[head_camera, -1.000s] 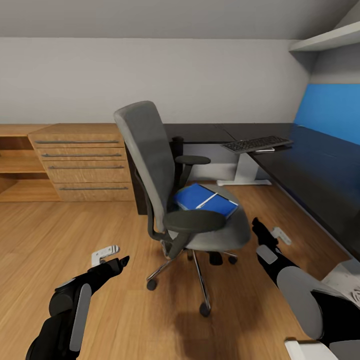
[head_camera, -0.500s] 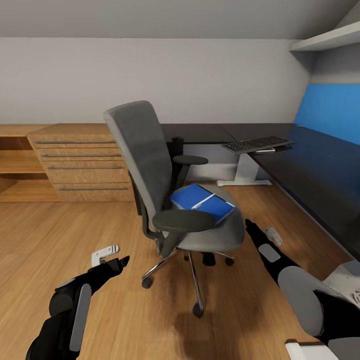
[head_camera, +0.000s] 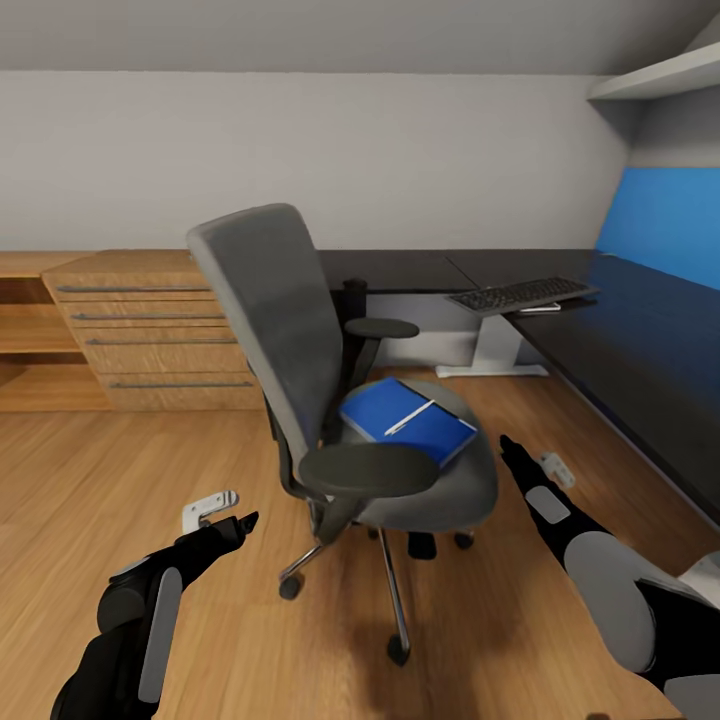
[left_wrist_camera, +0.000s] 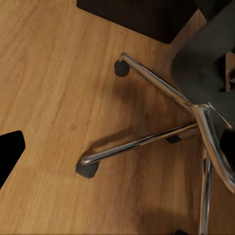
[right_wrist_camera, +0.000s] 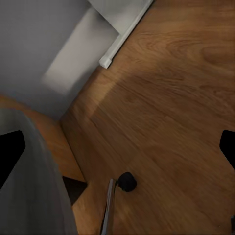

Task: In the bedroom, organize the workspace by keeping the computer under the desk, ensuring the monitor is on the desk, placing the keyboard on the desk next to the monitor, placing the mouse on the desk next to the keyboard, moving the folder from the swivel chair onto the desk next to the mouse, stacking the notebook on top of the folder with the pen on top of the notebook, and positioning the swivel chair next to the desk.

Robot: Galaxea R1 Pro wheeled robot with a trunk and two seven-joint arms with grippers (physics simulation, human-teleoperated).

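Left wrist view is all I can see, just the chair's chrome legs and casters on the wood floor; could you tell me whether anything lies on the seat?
Observer: Yes, the head view shows the blue folder lying flat on the seat of the swivel chair.
Operator: Thank you. Is anything on top of it?
Observer: The white pen lies across the folder.
Operator: And where is the right tool?
Observer: The right tool is open, beside the seat on the side facing the desk, and touches nothing.
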